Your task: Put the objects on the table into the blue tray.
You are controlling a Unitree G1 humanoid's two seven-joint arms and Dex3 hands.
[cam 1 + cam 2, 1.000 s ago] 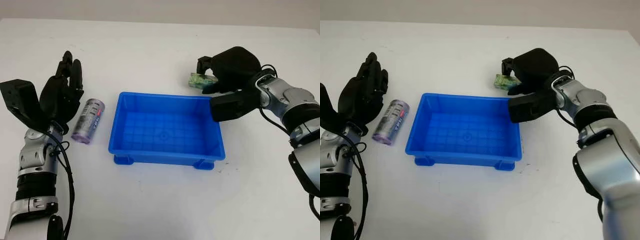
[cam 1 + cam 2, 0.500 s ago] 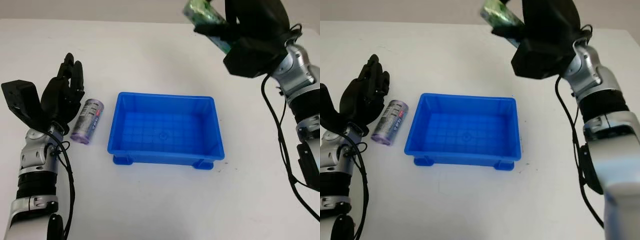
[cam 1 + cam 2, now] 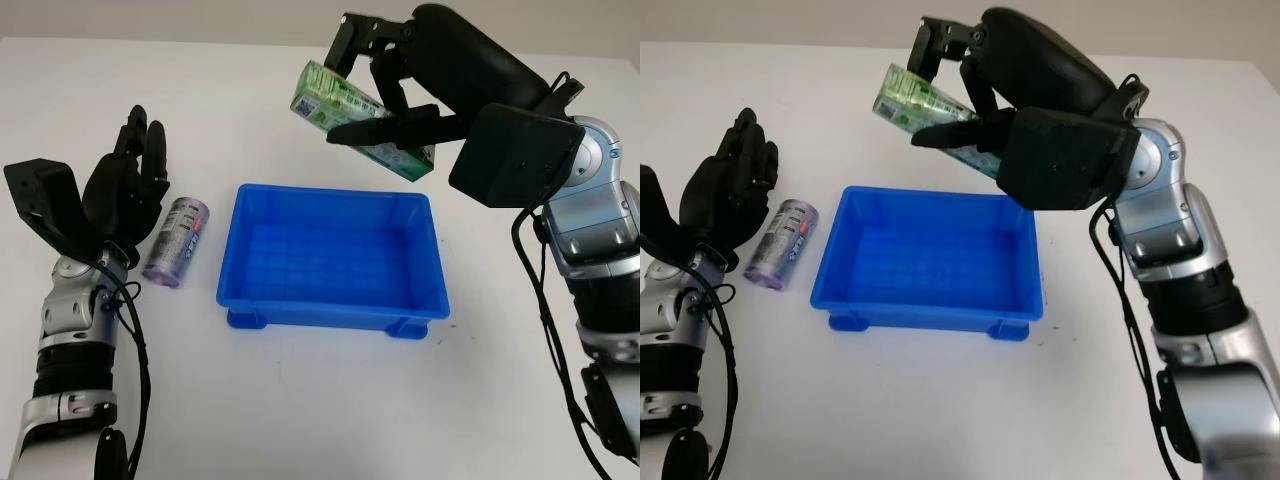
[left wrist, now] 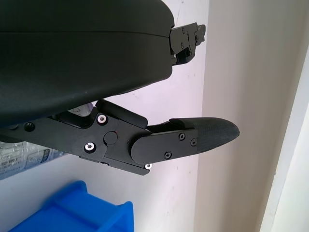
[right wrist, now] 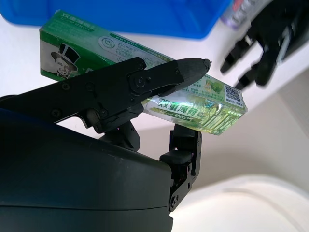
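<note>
Now that right hand (image 3: 385, 85) has swung the clamped green box (image 3: 345, 115) from the desk's (image 3: 300, 400) far edge to above blue tray's (image 3: 330, 310) back rim, drop's next; can (image 3: 177, 241) left of tray, left hand (image 3: 125, 195) open beside it

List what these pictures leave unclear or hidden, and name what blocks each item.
- Green box: its middle in the left eye view is covered by the right hand's fingers.
- Purple can: its label print is too small to read.
- Blue tray: cut off by the left wrist view's edge.
- Left hand: its shell hides the can in the left wrist view.
</note>
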